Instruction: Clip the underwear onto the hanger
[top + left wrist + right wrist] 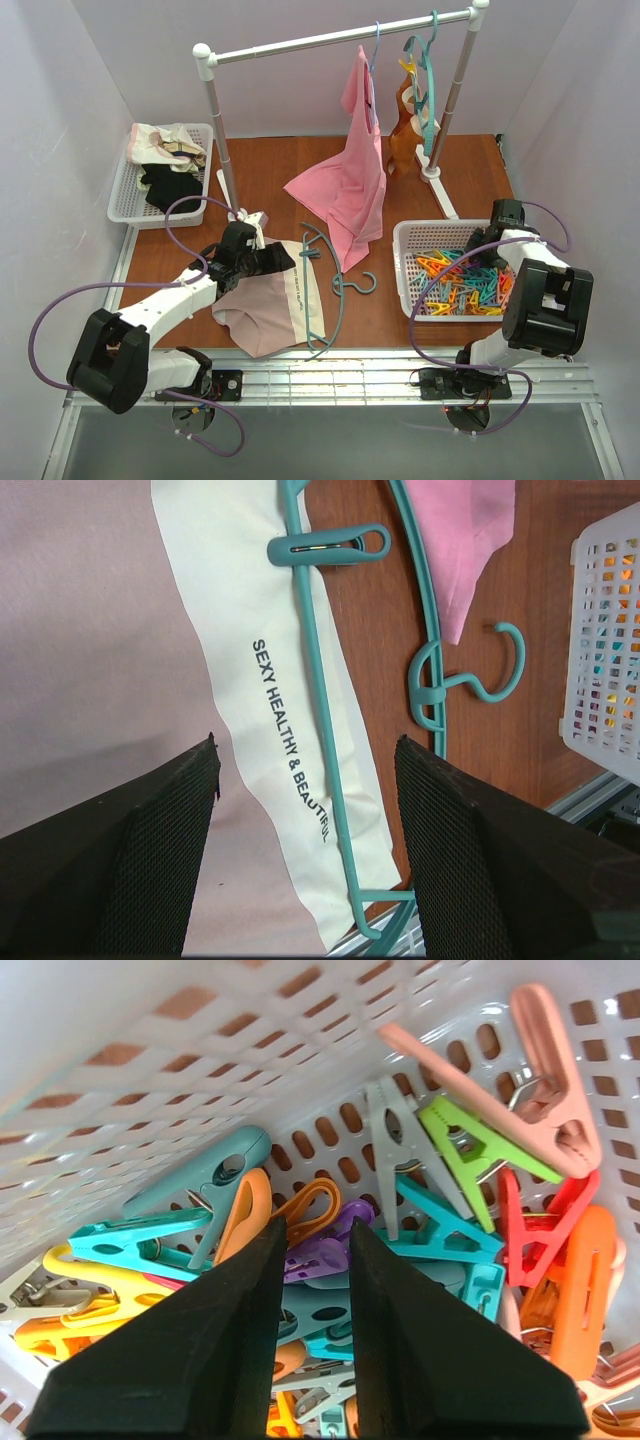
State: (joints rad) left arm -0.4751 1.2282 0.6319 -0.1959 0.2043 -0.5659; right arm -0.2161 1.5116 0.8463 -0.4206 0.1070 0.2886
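LAUNDRY TABLE: A white perforated plastic basket point(405, 262) at the right of the brown wooden table point(260, 180) brims with multicoloured plastic clothes pegs point(462, 282). The right hand point(316, 1225) is sunk among them, its black fingers point(200, 1360) drawn to a narrow slit with a purple peg point(320, 1252) at the tips; whether it is pinched cannot be told. A second white basket point(118, 205) at the far left holds a heap of cream and black garments point(165, 165).

The pale pink-beige underwear point(262, 318) lies flat near the table's front edge. Its cream-white strip point(250, 680) is printed with dark lettering, and the large teal plastic hanger point(322, 730) rests across that strip. A teal peg point(330, 546) already bites one hanger arm onto the strip.

The left hand point(306, 745) hovers directly over strip and hanger, fingers spread wide, gripping nothing. The hanger's unclipped end lies close to the metal rails point(330, 375) at the front edge. Its hook point(518, 658) points toward the peg basket, with bare wood between. Behind, a bright pink sleeveless top point(350, 190) hangs from a white rail point(300, 42), its hem reaching the table by the hanger.
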